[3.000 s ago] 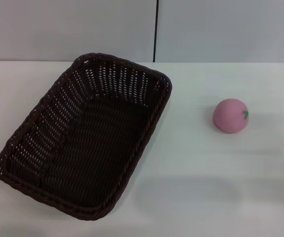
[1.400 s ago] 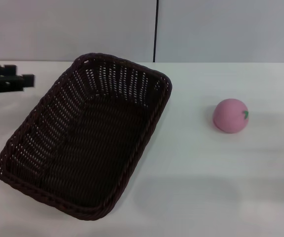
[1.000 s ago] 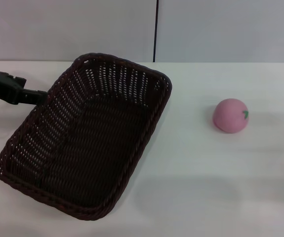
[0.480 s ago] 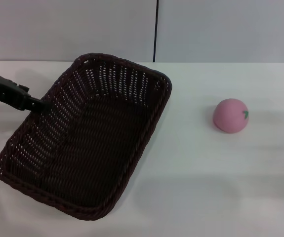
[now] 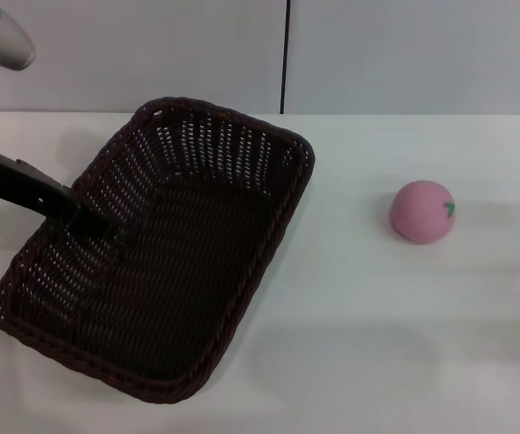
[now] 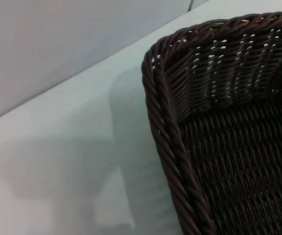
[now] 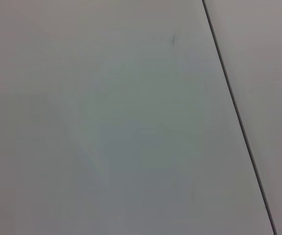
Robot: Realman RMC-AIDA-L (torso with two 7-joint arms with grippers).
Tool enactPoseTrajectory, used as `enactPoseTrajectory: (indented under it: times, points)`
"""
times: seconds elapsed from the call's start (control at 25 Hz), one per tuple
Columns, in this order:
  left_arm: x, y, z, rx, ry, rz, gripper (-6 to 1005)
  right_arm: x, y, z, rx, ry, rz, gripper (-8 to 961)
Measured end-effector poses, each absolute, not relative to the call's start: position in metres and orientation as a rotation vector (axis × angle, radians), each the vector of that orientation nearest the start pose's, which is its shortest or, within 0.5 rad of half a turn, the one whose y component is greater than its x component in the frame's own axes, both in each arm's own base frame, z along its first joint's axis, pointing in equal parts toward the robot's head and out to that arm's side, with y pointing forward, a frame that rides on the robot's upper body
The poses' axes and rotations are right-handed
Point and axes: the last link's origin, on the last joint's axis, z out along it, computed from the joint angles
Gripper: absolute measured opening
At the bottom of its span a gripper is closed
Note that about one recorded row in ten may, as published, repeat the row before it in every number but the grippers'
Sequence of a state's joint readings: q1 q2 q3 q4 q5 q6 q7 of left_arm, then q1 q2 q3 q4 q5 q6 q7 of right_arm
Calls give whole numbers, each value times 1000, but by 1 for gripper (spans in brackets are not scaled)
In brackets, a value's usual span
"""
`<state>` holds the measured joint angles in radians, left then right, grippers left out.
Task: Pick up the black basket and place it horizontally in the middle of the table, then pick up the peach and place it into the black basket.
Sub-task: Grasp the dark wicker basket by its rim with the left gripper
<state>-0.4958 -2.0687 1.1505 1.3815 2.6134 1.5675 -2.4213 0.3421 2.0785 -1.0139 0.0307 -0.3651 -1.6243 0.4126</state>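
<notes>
The black basket [image 5: 279, 226] lies at an angle on the left half of the white table [image 5: 404, 325], one short end toward the back wall. My left gripper [image 5: 102, 224] reaches in from the left and sits over the basket's left long rim, its dark tip just inside the weave. In the left wrist view a rounded corner of the basket [image 6: 172, 147] with its braided rim fills the right part of the frame close up. Alone on the right side of the table rests the pink peach [image 5: 421, 212]. The right gripper is out of view.
A grey wall with a dark vertical seam [image 5: 285, 54] stands behind the table. The right wrist view holds only a plain pale surface crossed by a thin dark line [image 7: 234, 107].
The left arm came in from the left edge and advanced right and down, from beside the basket to over its left rim. Basket and peach have not moved.
</notes>
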Motion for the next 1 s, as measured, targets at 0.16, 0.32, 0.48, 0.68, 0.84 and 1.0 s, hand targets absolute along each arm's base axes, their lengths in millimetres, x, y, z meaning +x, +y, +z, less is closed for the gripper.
enactPoseTrajectory:
  times: [0.16,0.32,0.48,0.68,0.84,1.0]
  points:
    - [-232,352,45,-2469,-1034,392,787,347,267,36,-1385,482,994,735]
    - [-233,354,41,-2468,-1023,428,783,347,266,36,-1385,484,993,735]
    - [-235,357,38,-2456,-1005,501,779,347,266,36,-1385,486,991,735]
    - [-234,356,36,-2458,-976,533,545,347,266,36,-1385,487,991,734]
    - [-233,357,37,-2462,-954,531,435,347,266,35,-1385,488,991,734]
    - [-227,358,39,-2487,-892,533,338,348,265,35,-1384,492,990,736]
